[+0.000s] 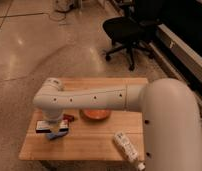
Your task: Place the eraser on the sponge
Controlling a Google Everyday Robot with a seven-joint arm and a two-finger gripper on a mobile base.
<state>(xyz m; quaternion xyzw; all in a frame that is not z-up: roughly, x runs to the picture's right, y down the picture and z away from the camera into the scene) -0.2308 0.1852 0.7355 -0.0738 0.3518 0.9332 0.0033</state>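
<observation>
Eraser [50, 126], quantity one, is above the single light blue sponge [58, 135] at the left of the table [89, 142]. The gripper [54, 120] sits directly over the eraser; whether it is clamped or released cannot be told. Also on the table: one orange bowl [95, 115], one white carton [125, 146], one dark red oblong [69, 118].

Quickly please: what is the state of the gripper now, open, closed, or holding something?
Gripper: down at the eraser, which sits over the sponge; whether it is open, closed or holding the eraser cannot be told.
</observation>
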